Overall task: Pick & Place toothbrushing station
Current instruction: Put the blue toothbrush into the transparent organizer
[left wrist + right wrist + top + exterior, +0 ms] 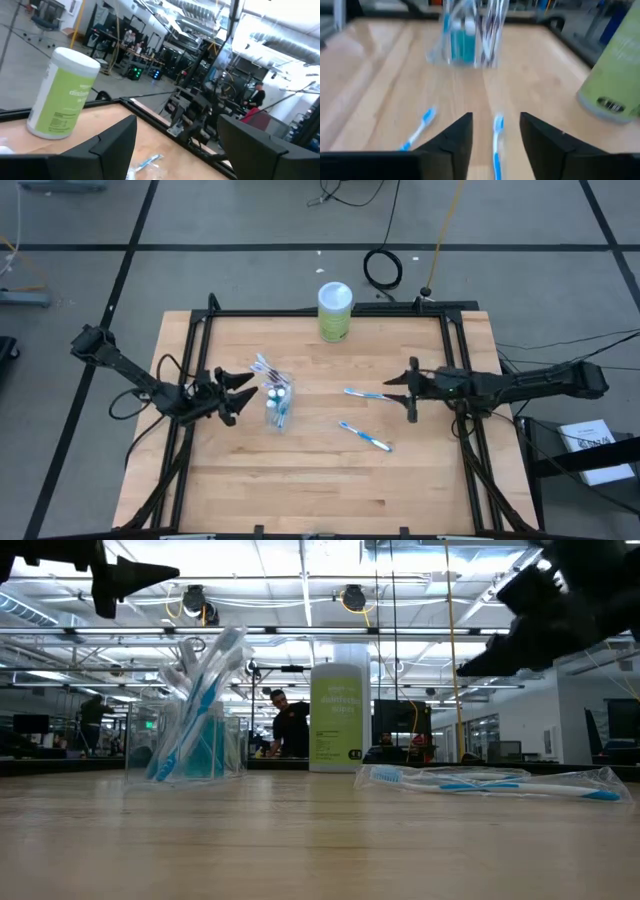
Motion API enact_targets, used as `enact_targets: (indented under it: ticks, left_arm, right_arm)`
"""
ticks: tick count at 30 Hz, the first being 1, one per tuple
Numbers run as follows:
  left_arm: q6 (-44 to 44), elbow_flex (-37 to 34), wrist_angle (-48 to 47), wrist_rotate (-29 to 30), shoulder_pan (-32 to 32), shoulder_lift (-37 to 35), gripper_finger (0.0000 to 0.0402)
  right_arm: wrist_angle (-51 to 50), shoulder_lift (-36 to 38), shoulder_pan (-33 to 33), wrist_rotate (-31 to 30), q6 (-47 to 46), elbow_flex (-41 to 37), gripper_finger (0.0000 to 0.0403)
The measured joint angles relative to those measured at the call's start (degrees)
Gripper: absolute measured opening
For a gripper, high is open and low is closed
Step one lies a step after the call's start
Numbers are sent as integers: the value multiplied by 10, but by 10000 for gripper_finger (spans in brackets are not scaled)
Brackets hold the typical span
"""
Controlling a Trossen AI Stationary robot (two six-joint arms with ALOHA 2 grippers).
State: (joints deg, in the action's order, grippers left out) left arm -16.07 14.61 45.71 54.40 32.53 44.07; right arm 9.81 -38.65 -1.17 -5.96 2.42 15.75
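The cup point(277, 402) holds brushes and tubes. Two toothbrushes point(364, 394) lie loose beside it; the right tool point(410, 393), open and empty, should straddle the nearer squarely. The left tool point(232, 394) waits open.

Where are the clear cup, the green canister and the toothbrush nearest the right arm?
clear cup point(277, 402): high view, its wall.
green canister point(334, 320): high view, green body.
toothbrush point(366, 394): high view, mid handle.

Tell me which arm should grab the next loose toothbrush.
Right, probably: the right gripper hangs open beside the nearer toothbrush; the left gripper waits by the cup.
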Motion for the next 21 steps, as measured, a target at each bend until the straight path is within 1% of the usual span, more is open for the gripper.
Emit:
enact_targets:
  ticks: [4, 8, 12, 15, 21]
  left_arm:
    - [0, 0, -1, 27, 0, 1, 285]
    - [9, 0, -4, 51, -1, 1, 285]
    - [10, 0, -9, 57, -7, 1, 285]
    - [10, 0, -10, 57, -17, 1, 285]
    - [6, 0, -14, 57, -39, 2, 285]
  right_arm:
    - [5, -83, 0, -3, -16, 0, 191]
    - [16, -153, 0, -17, -23, 0, 208]
    - [34, -219, -7, -18, -46, 0, 209]
    - [57, -275, -7, -33, -52, 0, 204]
    - [137, -364, -7, -33, -51, 0, 194]
